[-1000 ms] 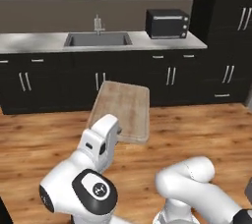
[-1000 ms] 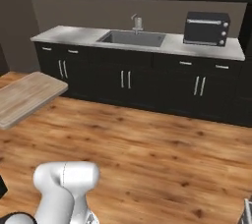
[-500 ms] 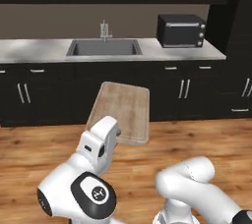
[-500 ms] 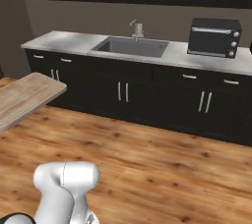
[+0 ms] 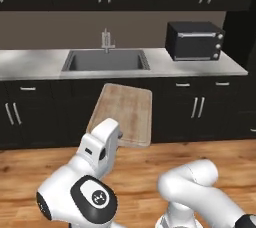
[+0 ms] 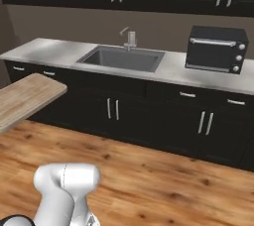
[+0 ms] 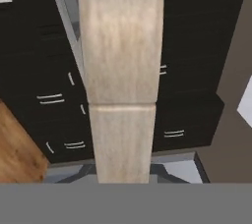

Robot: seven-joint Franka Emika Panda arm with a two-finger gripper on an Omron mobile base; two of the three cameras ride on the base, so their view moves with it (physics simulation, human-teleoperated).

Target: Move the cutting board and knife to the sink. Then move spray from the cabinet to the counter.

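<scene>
- Left base view: I am seeing the flat rectangular light-brown wooden cutting board riding in the air, carried out ahead of the white arm's hand.
- The board is hanging over the wood floor, in front of the dark lower cabinet fronts and short of the pale marble-patterned counter.
- I am looking past the board's far edge at the recessed dark-grey sink, with its silver faucet standing at the back rim.
- A black toaster oven is sitting on the counter off to the sink's right, well apart from the board.
- Right base view: I am catching the board's rounded corner poking in from the left edge, level with the cabinet fronts.
- Hand view: the board is running straight away from the wrist as a long pale plank, covering the spot where the fingertips would rise.
- I cannot tell how the jaws are standing, since the board and the hand are hiding them; the board is staying up at the hand with nothing else under it.
</scene>
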